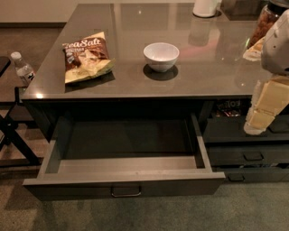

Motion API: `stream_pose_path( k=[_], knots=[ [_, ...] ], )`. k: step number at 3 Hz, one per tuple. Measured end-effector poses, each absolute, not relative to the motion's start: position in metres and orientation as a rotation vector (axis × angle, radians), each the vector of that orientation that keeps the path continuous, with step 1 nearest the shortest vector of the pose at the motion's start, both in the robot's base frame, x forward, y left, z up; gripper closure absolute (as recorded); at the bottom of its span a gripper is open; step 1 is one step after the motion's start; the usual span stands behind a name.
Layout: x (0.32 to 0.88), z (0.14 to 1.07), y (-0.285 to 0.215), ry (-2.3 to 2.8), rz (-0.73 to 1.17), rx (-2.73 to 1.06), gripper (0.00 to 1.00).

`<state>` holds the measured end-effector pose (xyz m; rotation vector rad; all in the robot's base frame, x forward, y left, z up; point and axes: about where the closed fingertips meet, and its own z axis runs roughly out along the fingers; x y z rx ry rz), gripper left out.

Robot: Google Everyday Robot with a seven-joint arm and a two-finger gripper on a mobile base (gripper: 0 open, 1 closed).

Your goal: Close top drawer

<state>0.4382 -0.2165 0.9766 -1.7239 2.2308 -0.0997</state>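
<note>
The top drawer (124,184) is a wide dark-grey drawer under the counter, pulled far out toward me. Its grey inner walls and bare floor show, and nothing lies inside. A small bar pull (126,192) sits at the centre of its front. My gripper (256,122), cream and white, hangs at the right edge of the view, over the narrower drawers to the right of the open drawer. It is apart from the drawer and touches nothing that I can see.
On the grey counter (135,85) lie a Sea Salt chip bag (86,56) and a white bowl (161,55); a white container (205,6) and a jar (267,22) stand at the back. Narrower drawers (253,155) stack at the right. A water bottle (21,67) stands on the left.
</note>
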Motion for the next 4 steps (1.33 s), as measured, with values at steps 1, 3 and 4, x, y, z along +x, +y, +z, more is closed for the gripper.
stream_pose_path(
  k=[1,3,4],
  knots=[
    [0.4382,0.9766,-0.2165,2.231,-0.100,-1.724,0.00],
    [0.4382,0.9766,-0.2165,2.231,-0.100,-1.724,0.27],
    [0.4382,0.9766,-0.2165,2.231,-0.100,-1.724,0.51]
  ],
)
